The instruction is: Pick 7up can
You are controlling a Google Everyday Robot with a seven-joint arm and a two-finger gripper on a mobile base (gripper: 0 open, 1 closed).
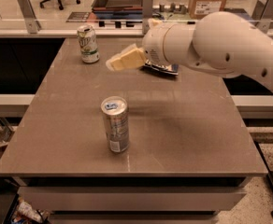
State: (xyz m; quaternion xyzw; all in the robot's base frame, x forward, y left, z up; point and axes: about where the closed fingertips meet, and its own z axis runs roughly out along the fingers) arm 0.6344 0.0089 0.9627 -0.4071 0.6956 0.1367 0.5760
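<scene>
- tabletop (188, 125): a wide brown-grey slab that fills most of the view, with a pale counter edge and a glass rail behind it.
- arm (230, 45): a thick white arm that comes in from the right edge, reaches left over the far half of the tabletop and ends in a rounded wrist.
- silver can (115, 125): tall and slim with a blue tab, upright near the middle of the tabletop, towards the front, well apart from everything else.
- 7up can (88, 43): short, white and pale green with a silver top, upright near the far left corner of the tabletop.
- claw (114, 63): a pale yellowish wedge that sticks out of the wrist and points left and slightly down, above the tabletop. it sits near the 7up can, to its right, and is not touching it. i cannot tell whether it is wide or narrow from this angle.
- packet (162, 69): a flat dark blue packet on the tabletop, mostly hidden under the wrist.
</scene>
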